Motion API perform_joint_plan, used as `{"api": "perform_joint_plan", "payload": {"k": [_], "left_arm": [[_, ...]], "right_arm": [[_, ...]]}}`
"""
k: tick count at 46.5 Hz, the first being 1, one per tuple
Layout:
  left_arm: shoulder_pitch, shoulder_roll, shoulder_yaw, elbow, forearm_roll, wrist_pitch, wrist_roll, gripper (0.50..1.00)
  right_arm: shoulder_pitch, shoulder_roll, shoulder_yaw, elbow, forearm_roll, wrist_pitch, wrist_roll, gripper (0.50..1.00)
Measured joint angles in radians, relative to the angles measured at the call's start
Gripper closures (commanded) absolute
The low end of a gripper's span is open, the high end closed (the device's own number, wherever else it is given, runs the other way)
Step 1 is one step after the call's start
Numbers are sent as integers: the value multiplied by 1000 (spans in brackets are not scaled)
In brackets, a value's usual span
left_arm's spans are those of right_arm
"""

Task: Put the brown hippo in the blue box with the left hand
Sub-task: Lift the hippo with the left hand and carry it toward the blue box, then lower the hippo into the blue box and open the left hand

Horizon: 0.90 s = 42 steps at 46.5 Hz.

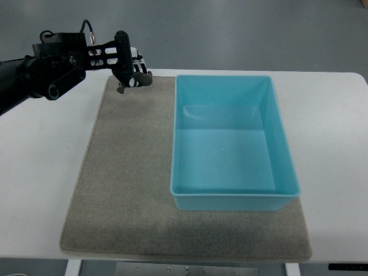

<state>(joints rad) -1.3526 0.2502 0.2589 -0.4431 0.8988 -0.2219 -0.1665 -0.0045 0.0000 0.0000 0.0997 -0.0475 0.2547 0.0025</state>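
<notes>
Left hand hovers over far-left corner of mat, arm entering from left. Fingers curled around small brownish thing, apparently hippo, mostly hidden by fingers; identity uncertain. Box sits just right of hand and nearer camera, empty, on mat on table. Step judged: carry phase, hippo lifted, not yet over box. Next: move hand right past box wall, clear rim, centre over cavity, then open fingers. Right hand unseen.

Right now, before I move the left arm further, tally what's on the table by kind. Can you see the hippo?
Blue box: 1, nothing visible inside
Grey mat: 1
White table: 1
Robot left hand: 1, at the mat's far left corner
Brown hippo: 0 clearly visible; a brownish bit at the hand can't be identified
Total: 4
</notes>
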Motion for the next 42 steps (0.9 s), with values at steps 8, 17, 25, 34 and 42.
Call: {"api": "perform_joint_plan", "payload": {"k": [8,17,25,34,42], "left_arm": [[-57,58,-58,-62,2,-16,-4,1000],[-100,95,-92,-158,3,-45,-4,1000],[-149,115,-110,-289,17,-54,-4,1000],[-228,127,-111,-428,20,-58,-4,1000],[-273,112,-111,-529,47,-59,-4,1000]], "right_arm": [[-1,0,0,0,0,0,0,564],[0,0,0,0,0,0,0,564],[0,0,0,0,0,0,1,564],[0,0,0,0,0,0,1,564],[0,0,0,0,0,0,0,564]]}}
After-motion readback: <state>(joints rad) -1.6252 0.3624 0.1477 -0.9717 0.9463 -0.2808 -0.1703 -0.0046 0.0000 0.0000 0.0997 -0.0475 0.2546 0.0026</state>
